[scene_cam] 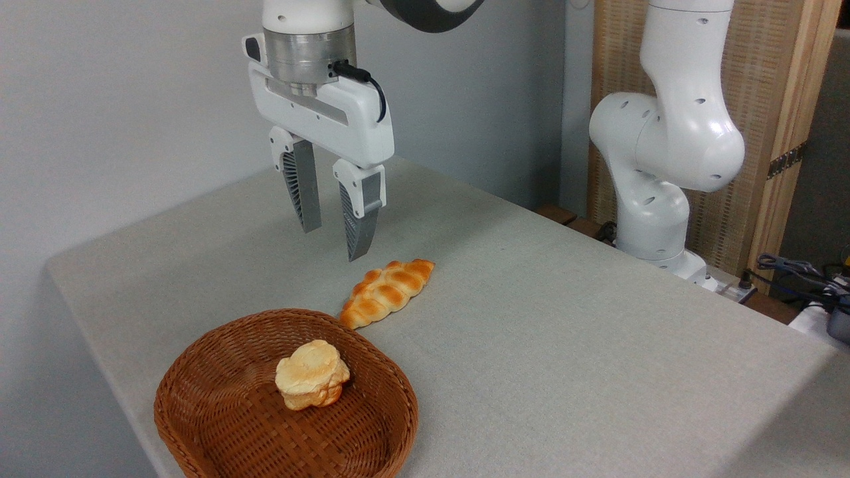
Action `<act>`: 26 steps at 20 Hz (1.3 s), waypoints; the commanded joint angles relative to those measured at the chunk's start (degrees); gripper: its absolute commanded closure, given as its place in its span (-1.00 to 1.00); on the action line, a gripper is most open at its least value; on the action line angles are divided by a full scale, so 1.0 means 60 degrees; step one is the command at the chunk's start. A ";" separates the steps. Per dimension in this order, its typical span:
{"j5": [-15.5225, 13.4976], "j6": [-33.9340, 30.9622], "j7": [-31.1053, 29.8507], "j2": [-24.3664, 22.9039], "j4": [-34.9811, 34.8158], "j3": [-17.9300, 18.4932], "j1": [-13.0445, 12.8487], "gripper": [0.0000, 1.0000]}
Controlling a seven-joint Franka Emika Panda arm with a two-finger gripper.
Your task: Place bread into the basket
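Bread on the bench, bun in the basket

The basket (199, 425) sits at the front left of the bench (564, 345), a bun (312, 374) lying in it. The bread (387, 292) lies on the bench just behind the basket's right rim. The gripper (334, 240) hangs above, behind the bread's left end, jaws apart

1. The long, narrow braided bread loaf (387, 293), glossy golden-orange with paler creases, lies flat and slantwise on the grey cloth surface (564, 318), its near tip just beside the basket's far rim.
2. The shallow, rounded reddish-brown wicker basket (199, 358) sits upright at the surface's front edge.
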 commanded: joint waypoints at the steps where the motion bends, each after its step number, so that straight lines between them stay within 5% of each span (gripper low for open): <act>1: 0.0112 -0.0440 -0.0214 -0.0005 0.0150 -0.0044 -0.0043 -1.00; 15: 0.0097 -0.0442 -0.0229 -0.0064 0.0033 -0.0074 -0.0087 -1.00; 26: 0.0111 -0.0354 -0.0229 -0.0210 -0.1576 -0.0718 -0.0599 -1.00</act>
